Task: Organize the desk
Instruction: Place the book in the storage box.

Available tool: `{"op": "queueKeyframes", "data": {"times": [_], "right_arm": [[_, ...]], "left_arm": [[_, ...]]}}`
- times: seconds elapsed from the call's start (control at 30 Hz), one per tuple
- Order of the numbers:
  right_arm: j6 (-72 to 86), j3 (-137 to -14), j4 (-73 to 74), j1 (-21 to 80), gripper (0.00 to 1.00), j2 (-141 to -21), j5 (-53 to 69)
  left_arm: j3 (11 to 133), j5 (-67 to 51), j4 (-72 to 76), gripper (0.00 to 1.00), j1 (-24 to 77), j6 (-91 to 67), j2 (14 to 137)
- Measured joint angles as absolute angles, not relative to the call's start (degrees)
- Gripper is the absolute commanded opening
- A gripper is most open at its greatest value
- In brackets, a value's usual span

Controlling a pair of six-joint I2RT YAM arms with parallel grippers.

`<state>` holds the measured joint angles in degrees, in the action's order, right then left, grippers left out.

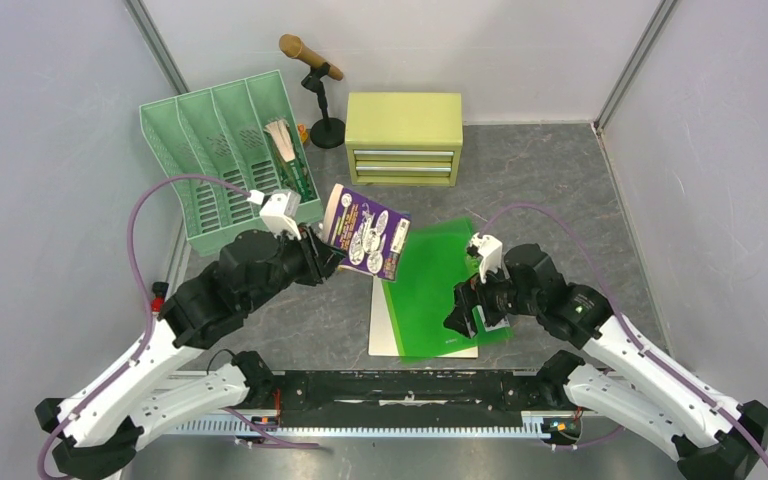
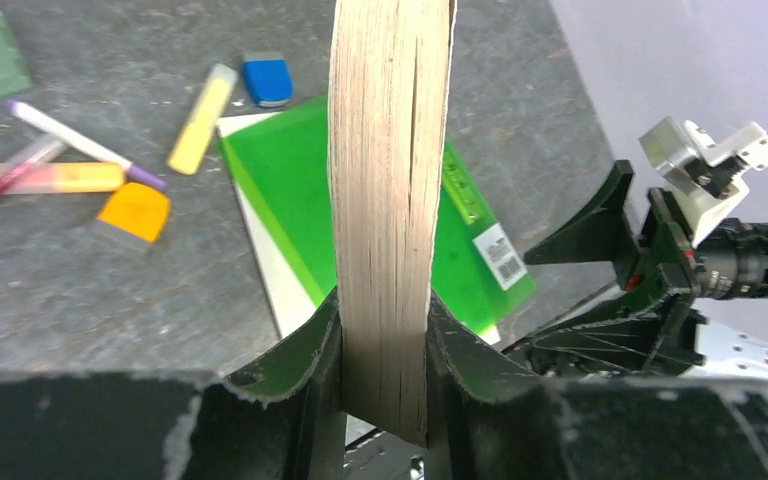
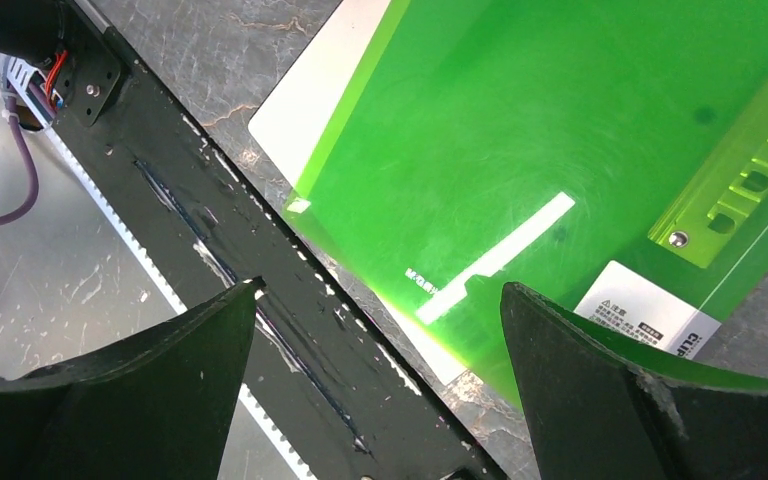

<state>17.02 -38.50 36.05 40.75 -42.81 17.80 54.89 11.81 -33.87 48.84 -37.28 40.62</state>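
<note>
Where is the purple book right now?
In the overhead view the purple book is near the middle, clamped in the left tool above the desk, between the green file rack and the green clipboard.

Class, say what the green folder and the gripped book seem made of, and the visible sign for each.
Green folder: probably glossy plastic; light glints off its smooth surface. Book: paper; fine matte page edges show in the left gripper.

Dark grey mottled desk (image 1: pixel 550 170), flat, pale-walled
</note>
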Motion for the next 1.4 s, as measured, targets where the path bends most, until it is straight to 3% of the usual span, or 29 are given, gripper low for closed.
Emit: {"op": "queueKeyframes", "data": {"times": [0.3, 0.93, 1.17, 1.4], "right_arm": [[20.0, -33.3, 33.2, 40.8, 0.98, -42.7, 19.3], [22.9, -27.0, 29.3, 40.8, 0.98, -39.3, 20.6], [23.2, -27.0, 29.1, 40.8, 0.98, -37.0, 21.4], [23.4, -26.9, 29.1, 40.8, 0.98, -36.4, 22.0]], "left_arm": [[64.7, 18.4, -47.0, 0.02, 48.8, -32.9, 45.1], [67.1, 24.8, -56.3, 0.02, 48.1, -33.4, 53.7], [69.6, 16.8, -55.0, 0.02, 43.7, -33.4, 59.3], [70.1, -4.2, -48.4, 0.02, 25.8, -34.5, 62.0]]}}
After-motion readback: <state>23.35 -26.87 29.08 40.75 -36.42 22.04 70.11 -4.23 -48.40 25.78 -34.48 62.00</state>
